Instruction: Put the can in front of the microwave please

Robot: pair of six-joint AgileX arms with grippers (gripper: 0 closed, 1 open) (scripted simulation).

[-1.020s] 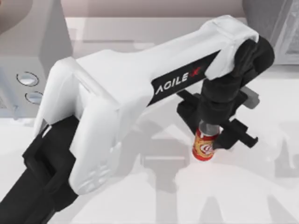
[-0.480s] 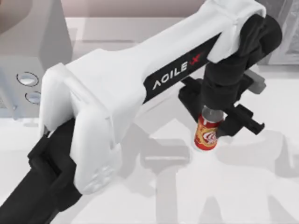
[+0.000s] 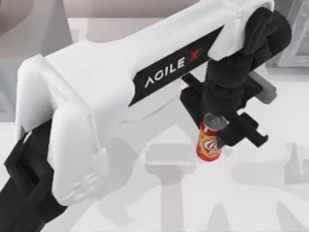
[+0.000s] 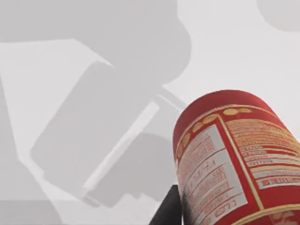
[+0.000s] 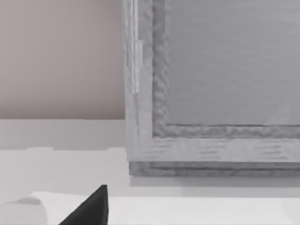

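Left wrist view first: the can (image 4: 234,159) is clamped close up in the left pincer (image 3: 223,136), its base lifted clear of the desk (image 3: 251,203). In the top view the can hangs right of the microwave (image 3: 29,43), well apart from it. A slip could happen if it's swung over fast, since only the upper part looks pinched. Farther off, the speckled box (image 5: 211,93) is faced by the right arm; its pincer state can't be told.

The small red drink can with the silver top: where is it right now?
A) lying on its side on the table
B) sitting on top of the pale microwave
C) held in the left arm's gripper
C: the small red drink can with the silver top sits upright between the black fingers of the left gripper, which is closed around its upper part.
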